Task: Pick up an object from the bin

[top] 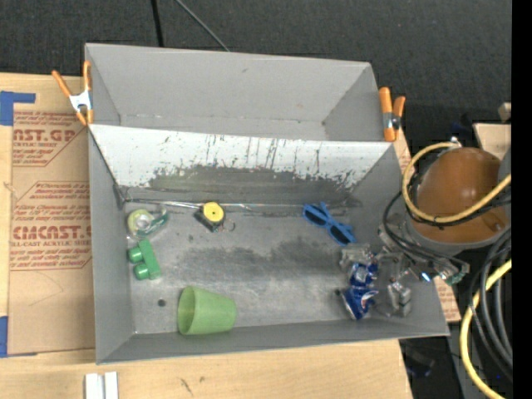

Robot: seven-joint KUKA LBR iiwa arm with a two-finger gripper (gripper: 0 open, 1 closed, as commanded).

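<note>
My claw [389,285] hangs low in the grey bin's [249,264] near right corner, just beside a crumpled blue-and-white object [357,296]; whether it is spread or pressed together, I cannot tell.

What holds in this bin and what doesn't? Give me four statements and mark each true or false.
1. The green cup lies on its side. True.
2. The yellow round piece sits inside the cup. False: it lies apart from it, by the far wall of the bin.
3. The gripper is in the right near corner, next to a blue-and-white crumpled thing. True.
4. The green block lies at the right side. False: it is at the left.
</note>
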